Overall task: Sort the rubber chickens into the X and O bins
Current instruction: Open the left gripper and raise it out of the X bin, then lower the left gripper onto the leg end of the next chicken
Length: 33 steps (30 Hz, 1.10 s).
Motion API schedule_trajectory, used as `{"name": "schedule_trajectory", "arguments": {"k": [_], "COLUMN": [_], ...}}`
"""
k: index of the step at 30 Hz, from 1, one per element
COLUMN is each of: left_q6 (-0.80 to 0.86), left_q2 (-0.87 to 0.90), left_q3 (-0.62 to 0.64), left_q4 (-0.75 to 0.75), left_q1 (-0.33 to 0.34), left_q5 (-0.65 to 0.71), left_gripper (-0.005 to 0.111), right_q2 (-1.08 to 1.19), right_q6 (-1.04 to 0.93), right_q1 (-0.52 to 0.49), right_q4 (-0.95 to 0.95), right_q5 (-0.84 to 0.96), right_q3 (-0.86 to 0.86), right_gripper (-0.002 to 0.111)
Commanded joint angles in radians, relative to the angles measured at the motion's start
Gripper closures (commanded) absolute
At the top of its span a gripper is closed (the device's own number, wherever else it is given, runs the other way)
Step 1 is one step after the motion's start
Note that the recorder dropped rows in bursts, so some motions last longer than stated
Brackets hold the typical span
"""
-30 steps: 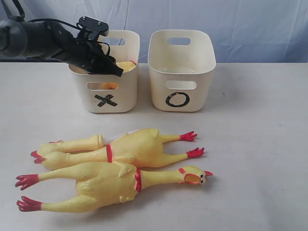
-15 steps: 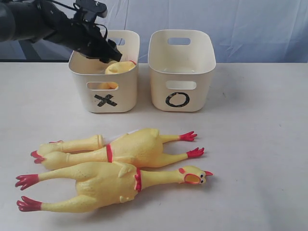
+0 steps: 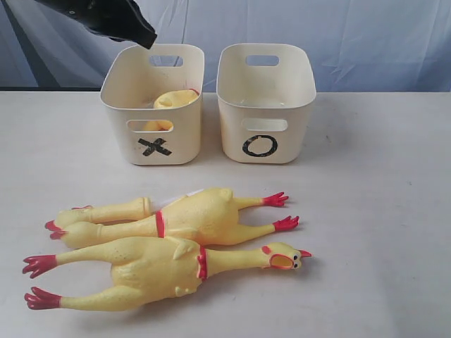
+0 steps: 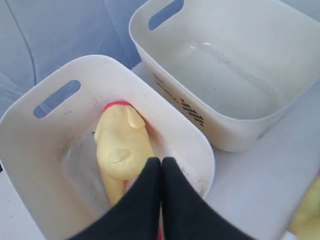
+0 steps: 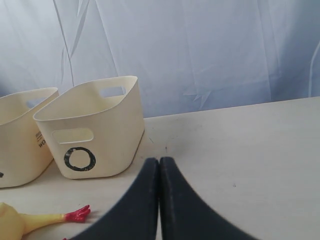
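Observation:
One yellow rubber chicken (image 3: 174, 100) (image 4: 121, 147) lies inside the cream X bin (image 3: 156, 144) (image 4: 30, 150). The O bin (image 3: 259, 144) (image 4: 235, 135) (image 5: 95, 150) beside it holds nothing. Two more chickens lie side by side on the table in front: one (image 3: 180, 218) with red feet to the right, one (image 3: 162, 271) with its head to the right. My left gripper (image 3: 146, 40) (image 4: 161, 161) is shut and empty, raised above the X bin. My right gripper (image 5: 159, 160) is shut, raised over the table right of the O bin, outside the exterior view.
A blue-grey cloth backdrop (image 3: 366, 35) hangs behind the bins. The pale table (image 3: 380, 232) runs wide to the right of the chickens and bins.
My left gripper has risen out of the X bin and pulled back up to the left. The chicken stays in the bin.

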Motion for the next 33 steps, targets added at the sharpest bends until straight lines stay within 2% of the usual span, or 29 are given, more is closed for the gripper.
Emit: {"name": "schedule_trajectory", "arguments": {"k": [1, 3, 10, 14, 16, 18, 22, 33], "left_q6": [-0.002, -0.002, 0.001, 0.001, 0.063, 0.201, 0.334, 0.358], "left_q2": [-0.047, -0.080, -0.218, -0.283, -0.286, -0.277, -0.250, -0.095], "left_q3": [0.006, 0.039, 0.234, 0.359, 0.417, 0.468, 0.497, 0.497], "left_q4": [-0.003, 0.019, 0.139, 0.256, 0.318, 0.353, 0.365, 0.417], "left_q1": [-0.001, -0.017, -0.119, -0.131, -0.131, -0.131, -0.131, -0.130], "left_q5": [0.137, 0.192, 0.185, 0.187, 0.195, 0.195, 0.210, 0.179], "left_gripper": [0.106, 0.106, 0.106, 0.106, 0.106, 0.106, 0.106, 0.106], "right_q2": [-0.006, -0.006, -0.006, -0.006, -0.006, -0.006, -0.006, -0.006], "right_q6": [-0.002, -0.002, -0.002, -0.002, -0.002, -0.002, -0.002, -0.002], "right_q1": [0.004, 0.004, 0.004, 0.004, 0.004, 0.004, 0.004, 0.004], "right_q4": [-0.001, -0.001, -0.001, -0.001, -0.001, -0.001, -0.001, -0.001], "right_q5": [-0.014, -0.014, -0.014, -0.014, -0.014, -0.014, -0.014, -0.014], "right_q3": [0.008, 0.008, 0.008, 0.008, 0.008, 0.008, 0.008, 0.008], "right_gripper": [0.108, 0.108, 0.108, 0.108, 0.108, 0.108, 0.108, 0.108]}}
